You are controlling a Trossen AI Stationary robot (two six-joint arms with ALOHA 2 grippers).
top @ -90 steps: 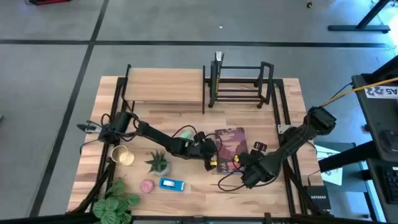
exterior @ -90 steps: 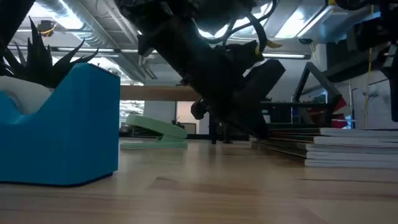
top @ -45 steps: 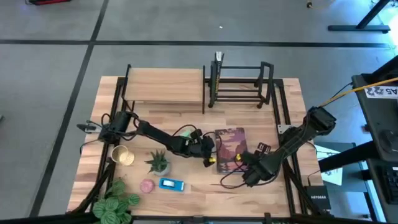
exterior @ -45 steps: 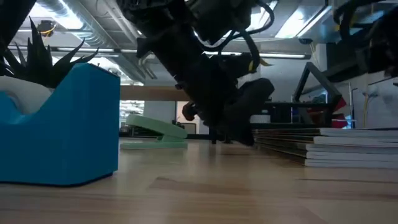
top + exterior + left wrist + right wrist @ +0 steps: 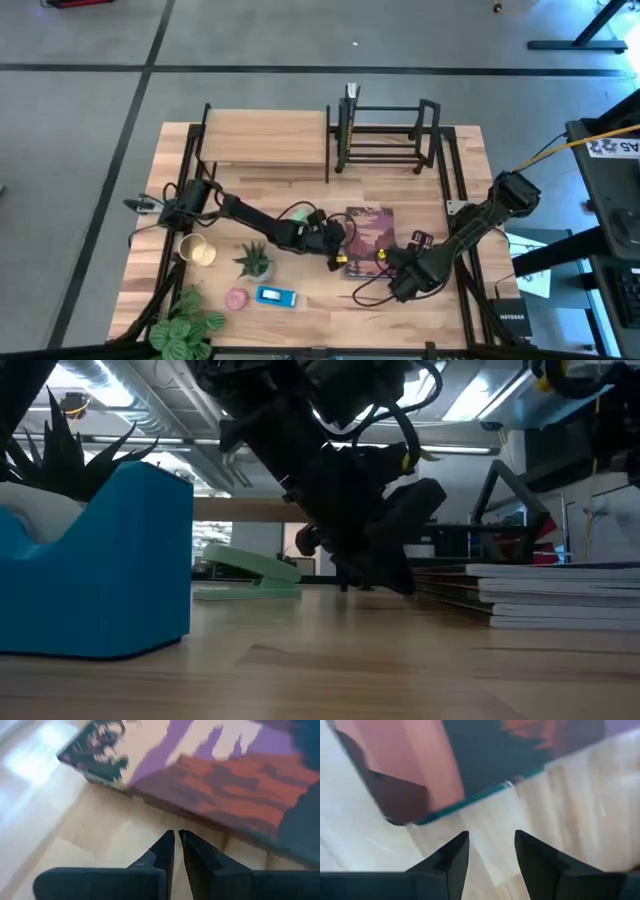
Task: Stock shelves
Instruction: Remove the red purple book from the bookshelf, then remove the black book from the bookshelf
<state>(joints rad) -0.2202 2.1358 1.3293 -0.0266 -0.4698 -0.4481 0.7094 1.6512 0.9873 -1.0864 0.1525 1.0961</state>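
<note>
The left gripper (image 5: pixel 337 247) sits low at the left edge of the book stack (image 5: pixel 368 238), jaws together on nothing, a green stapler on the counter (image 5: pixel 300 200) between it and the shelf (image 5: pixel 265 140). Plant (image 5: pixel 254 261) and blue box (image 5: pixel 276 296) lie to its left. The right gripper (image 5: pixel 388 266) is at the stack's near right corner, jaws apart and empty. Beyond both, at the counter's far edge, the wood-topped shelf stands left of the black rack (image 5: pixel 385 135), both unstocked.
</note>
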